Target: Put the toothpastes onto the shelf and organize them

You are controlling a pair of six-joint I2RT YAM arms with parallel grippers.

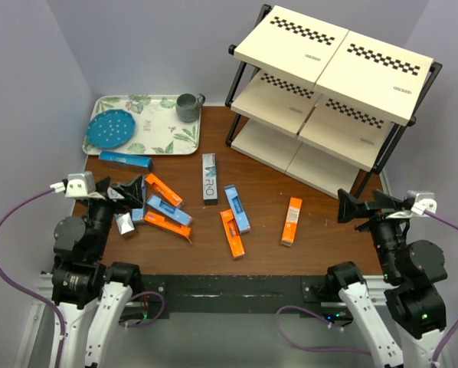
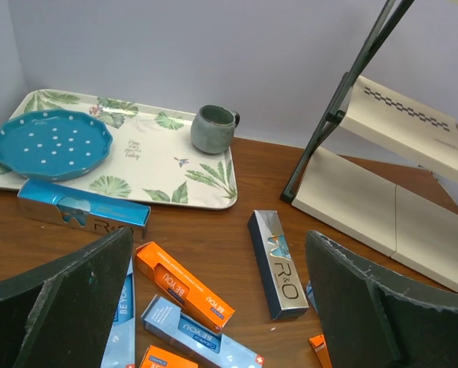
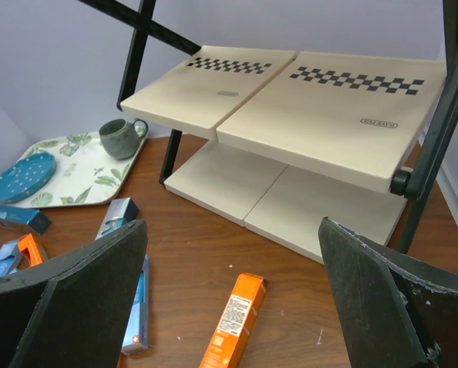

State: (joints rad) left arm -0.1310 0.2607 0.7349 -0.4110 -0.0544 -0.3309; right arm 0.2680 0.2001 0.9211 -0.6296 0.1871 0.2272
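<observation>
Left gripper (image 1: 131, 201) and right gripper (image 1: 350, 207) both gape wide, empty. Toothpastes (image 1: 169, 207) lie scattered flat on the table (image 1: 325, 192); shelf (image 1: 332, 57) bare, far right. Best bet: right gripper pinches the lone orange box (image 1: 291, 221) across its narrow width, mid-length.

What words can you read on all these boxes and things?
"R O": grey-and-teal box.
"R O": blue box near the tray.
"BE YOU": orange box.
"BE YOU": light blue box.
Script on the tray, label on the shelf: too small to read.
</observation>
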